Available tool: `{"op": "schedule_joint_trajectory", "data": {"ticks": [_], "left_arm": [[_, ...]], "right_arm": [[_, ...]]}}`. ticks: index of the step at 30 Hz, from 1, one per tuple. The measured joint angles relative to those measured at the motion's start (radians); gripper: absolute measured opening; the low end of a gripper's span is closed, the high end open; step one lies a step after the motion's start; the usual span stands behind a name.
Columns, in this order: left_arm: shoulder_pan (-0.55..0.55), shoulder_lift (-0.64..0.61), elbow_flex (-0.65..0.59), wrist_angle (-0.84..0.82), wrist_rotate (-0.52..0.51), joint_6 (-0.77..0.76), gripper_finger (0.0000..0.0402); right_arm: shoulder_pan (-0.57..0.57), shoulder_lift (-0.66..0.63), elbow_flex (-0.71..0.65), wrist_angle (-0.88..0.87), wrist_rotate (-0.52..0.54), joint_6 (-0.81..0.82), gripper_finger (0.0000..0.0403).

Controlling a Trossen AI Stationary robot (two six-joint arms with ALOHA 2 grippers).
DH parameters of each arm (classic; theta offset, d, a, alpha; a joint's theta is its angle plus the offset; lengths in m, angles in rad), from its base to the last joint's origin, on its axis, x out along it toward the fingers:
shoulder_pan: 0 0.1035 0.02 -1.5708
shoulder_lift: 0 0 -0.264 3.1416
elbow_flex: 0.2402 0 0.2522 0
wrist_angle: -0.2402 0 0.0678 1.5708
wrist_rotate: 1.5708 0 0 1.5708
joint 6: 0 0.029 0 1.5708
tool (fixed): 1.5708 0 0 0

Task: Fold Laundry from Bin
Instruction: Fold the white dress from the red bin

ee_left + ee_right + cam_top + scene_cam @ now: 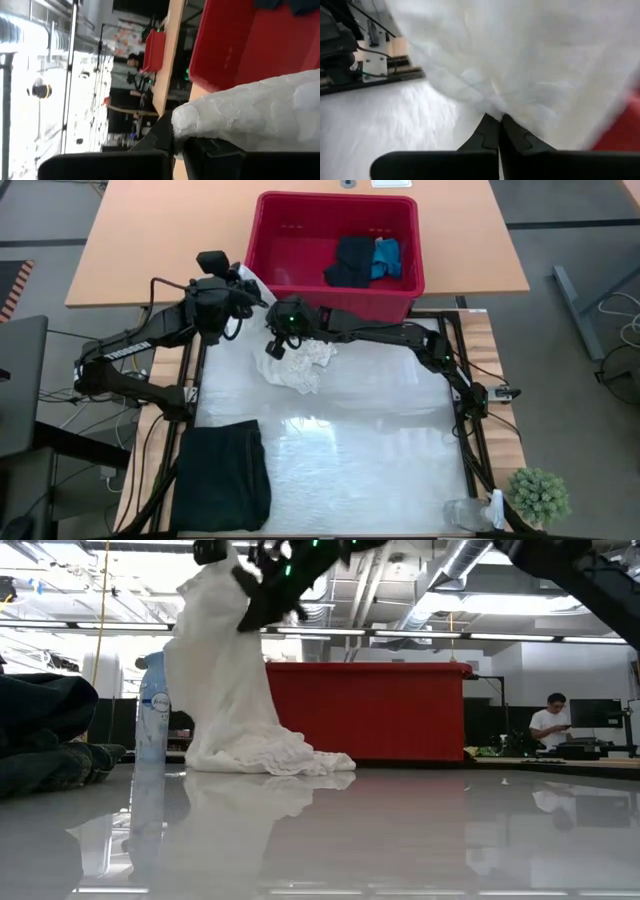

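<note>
overhead, the high view looks straight down on the whole counter (pixel 340 450), with the red bin (pixel 335 250) at its far edge and both arms reaching in beside it. the low view sits at counter height on the side opposite the bin (pixel 370 710), facing level toward it and the room behind; the white cloth (pixel 235 700) hangs in front of the bin here, and the same white cloth (pixel 300 365) lies just before the bin from above. the left wrist view, rolled sideways, presses close against the cloth (pixel 250 115) with the bin's wall (pixel 225 45) right behind. the right wrist view is nearer still, the cloth (pixel 520 60) filling it, a sliver of the bin (pixel 620 132) at one edge.
</note>
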Motion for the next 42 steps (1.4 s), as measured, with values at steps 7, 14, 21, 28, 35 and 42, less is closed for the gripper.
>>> {"op": "schedule_joint_trajectory", "data": {"ticks": [7,14,21,28,35,42], "left_arm": [[0.106,0.0,0.0,-0.005,0.0,0.048,0.0008],[0.227,0.0,0.0,0.005,0.083,0.213,0.0008],[0.259,0.0,0.0,0.013,0.127,0.409,0.0008],[0.12,-0.003,0.044,0.02,0.183,0.383,0.0008],[0.012,0.011,0.31,0.021,0.463,0.28,0.0008],[0.117,0.118,0.568,0.02,0.752,0.263,0.0008]], "right_arm": [[0.074,-0.129,0.122,-0.257,0.242,-0.003,0.0019],[0.135,-0.314,0.122,-0.335,0.481,0.0,0.0019],[0.151,-0.439,0.121,-0.35,0.768,-0.123,0.0019],[0.035,-0.506,0.12,-0.355,0.825,-0.268,0.0019],[-0.189,-0.511,0.119,-0.226,0.797,-0.566,0.0019],[-0.308,-0.512,0.133,0.147,0.695,-0.97,0.0019]]}}
